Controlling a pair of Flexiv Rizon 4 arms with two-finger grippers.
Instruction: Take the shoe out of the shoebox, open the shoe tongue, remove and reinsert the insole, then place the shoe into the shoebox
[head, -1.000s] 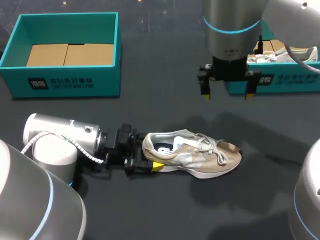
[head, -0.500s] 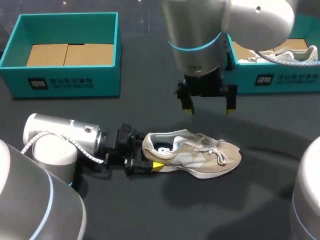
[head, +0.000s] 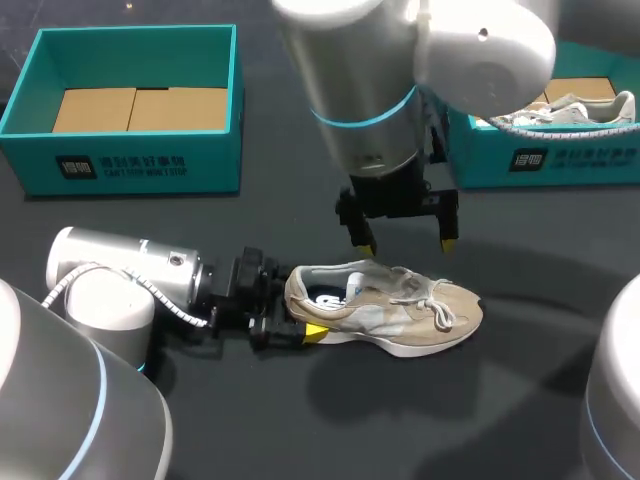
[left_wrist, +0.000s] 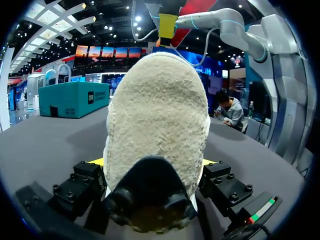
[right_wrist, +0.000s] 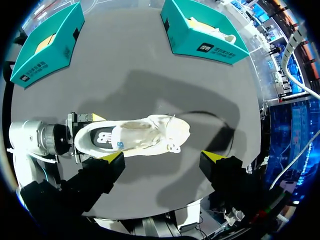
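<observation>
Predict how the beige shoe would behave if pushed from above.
The shoe probably won't tip: it lies flat on its sole, heel clamped by the left gripper. Its mesh upper and loose laces likely give softly; the thick sole looks stiffer.

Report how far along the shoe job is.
Done: the shoe lies on the table, out of the shoebox. In hand: left claw shut on its heel, right claw hovers open over the laces. Left: open the tongue, pull and refit the insole, box the shoe.
</observation>
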